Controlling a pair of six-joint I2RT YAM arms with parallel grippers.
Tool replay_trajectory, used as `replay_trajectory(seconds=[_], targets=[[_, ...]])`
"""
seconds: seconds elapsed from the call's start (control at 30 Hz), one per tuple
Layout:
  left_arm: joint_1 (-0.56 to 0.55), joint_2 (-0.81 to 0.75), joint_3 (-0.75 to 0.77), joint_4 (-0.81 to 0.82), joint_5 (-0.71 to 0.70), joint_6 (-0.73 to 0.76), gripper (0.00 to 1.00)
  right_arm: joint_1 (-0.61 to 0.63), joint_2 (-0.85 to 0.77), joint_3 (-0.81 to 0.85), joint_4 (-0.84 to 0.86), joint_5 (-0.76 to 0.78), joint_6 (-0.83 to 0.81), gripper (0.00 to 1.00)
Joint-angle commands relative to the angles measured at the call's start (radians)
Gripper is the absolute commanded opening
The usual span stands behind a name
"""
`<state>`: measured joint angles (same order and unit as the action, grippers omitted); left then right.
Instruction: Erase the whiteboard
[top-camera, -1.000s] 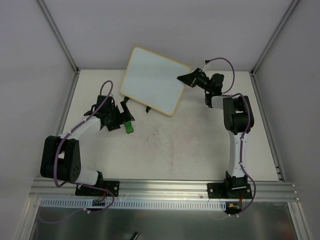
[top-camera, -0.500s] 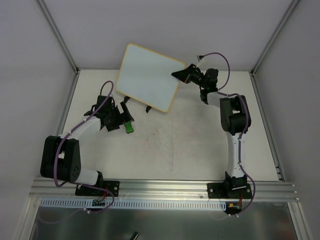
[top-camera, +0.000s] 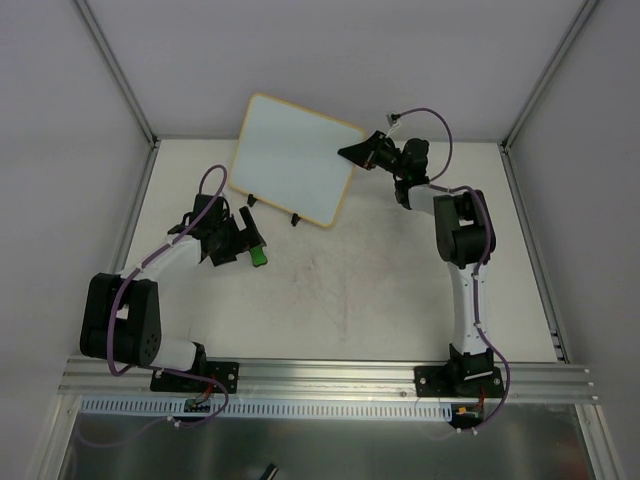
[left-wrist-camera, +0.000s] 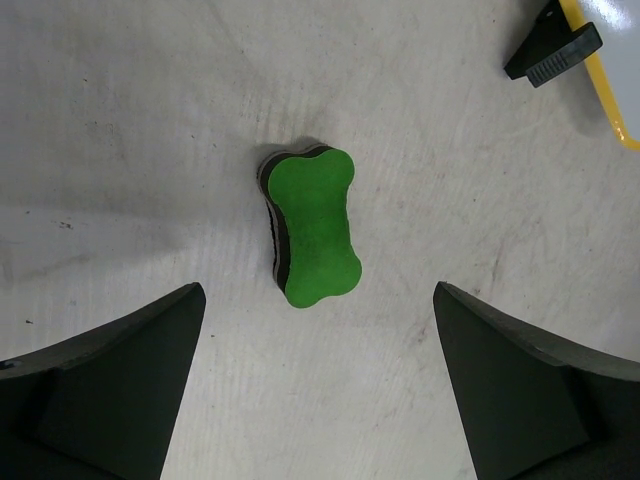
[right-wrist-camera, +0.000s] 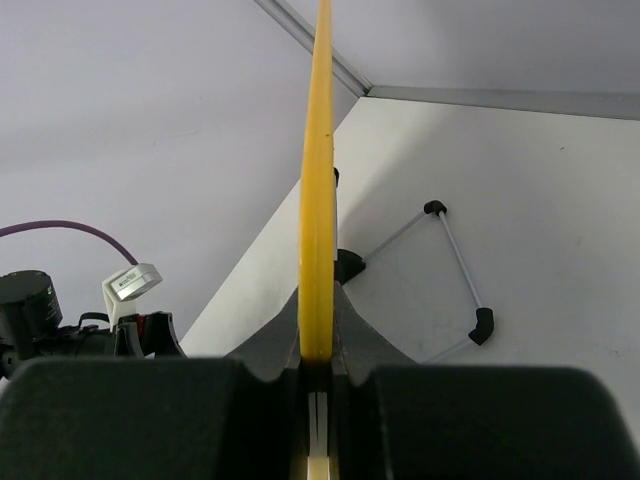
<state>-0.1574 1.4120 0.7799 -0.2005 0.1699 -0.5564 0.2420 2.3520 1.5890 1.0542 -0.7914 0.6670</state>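
Note:
The whiteboard (top-camera: 290, 155) is a square white board with a yellow frame, held tilted above the back of the table, with the two black feet of a separate stand showing below it. My right gripper (top-camera: 358, 152) is shut on its right edge; the right wrist view shows the yellow frame (right-wrist-camera: 317, 180) edge-on between the fingers. The green eraser (top-camera: 259, 256) lies on the table; in the left wrist view the eraser (left-wrist-camera: 312, 227) lies flat, ahead of the fingers. My left gripper (top-camera: 243, 240) is open and empty just behind it.
A black clip foot (left-wrist-camera: 552, 55) and a bit of the board's yellow frame show at the top right of the left wrist view. White walls and metal rails enclose the table on three sides. The table surface (top-camera: 380, 290) has faint smudges.
My right gripper has swung the whiteboard to the left. The left arm has shifted slightly; the eraser has not moved.

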Motion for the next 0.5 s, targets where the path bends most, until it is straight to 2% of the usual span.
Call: replay_trajectory(seconds=[0.0,0.47], targets=[[-0.001,-0.045,-0.007,-0.004,-0.026,0.027,0.99,0.005,-0.037,0.101,0.139,0.032,0.029,0.00],[-0.001,-0.038,-0.005,0.001,-0.024,0.029,0.99,0.010,-0.048,0.072,0.119,0.023,0.005,0.01]])
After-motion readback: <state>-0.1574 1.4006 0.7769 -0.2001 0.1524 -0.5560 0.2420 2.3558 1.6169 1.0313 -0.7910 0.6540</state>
